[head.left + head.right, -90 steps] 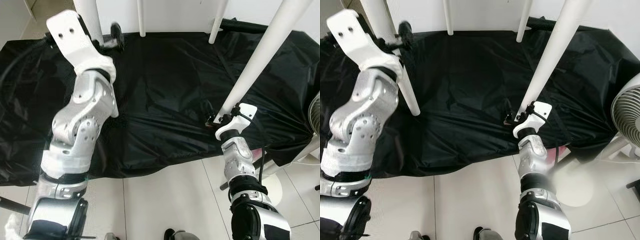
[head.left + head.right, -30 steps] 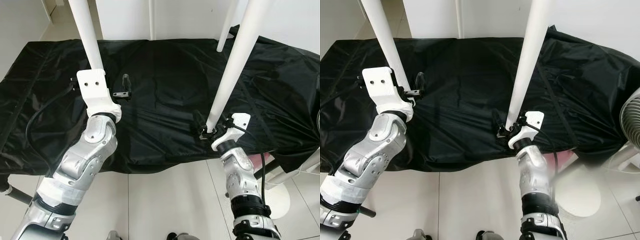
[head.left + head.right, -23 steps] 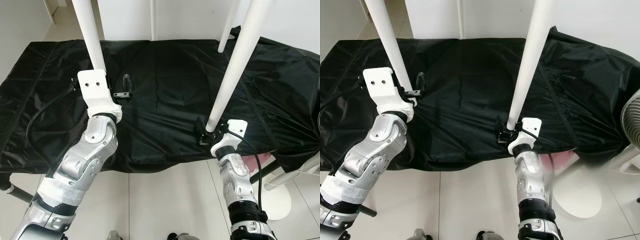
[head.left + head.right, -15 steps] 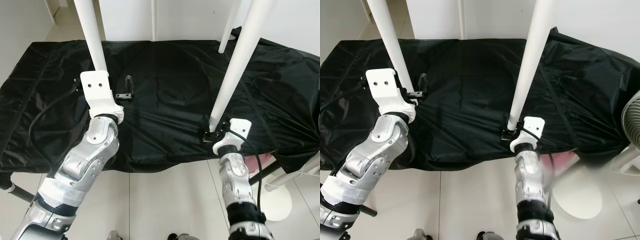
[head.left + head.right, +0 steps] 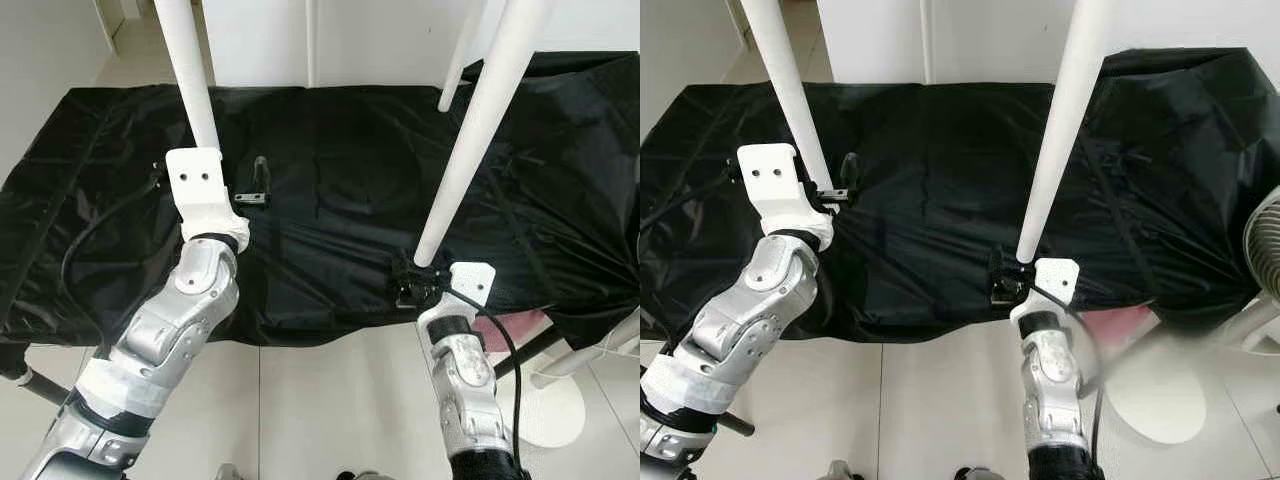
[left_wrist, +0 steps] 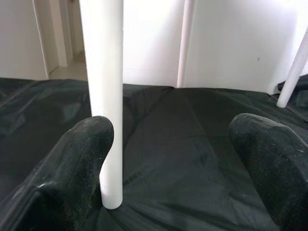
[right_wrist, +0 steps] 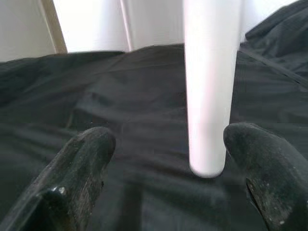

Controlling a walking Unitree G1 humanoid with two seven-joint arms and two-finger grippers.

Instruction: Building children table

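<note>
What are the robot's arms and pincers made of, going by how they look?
Both arms look like silver metal, built of rounded jointed segments. The left arm is bulkier; the right arm is slimmer, with a black cable looping beside it. Each wrist ends in a white plate, the left one with two holes. Each pincer has two thick black fingers with a matte, grainy surface.

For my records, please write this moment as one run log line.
left gripper: open, beside near-left leg | right gripper: open, at near-right leg | legs on black cover

Bright, even daylight, sharp head views; the right wrist view is soft and blurred.
</note>
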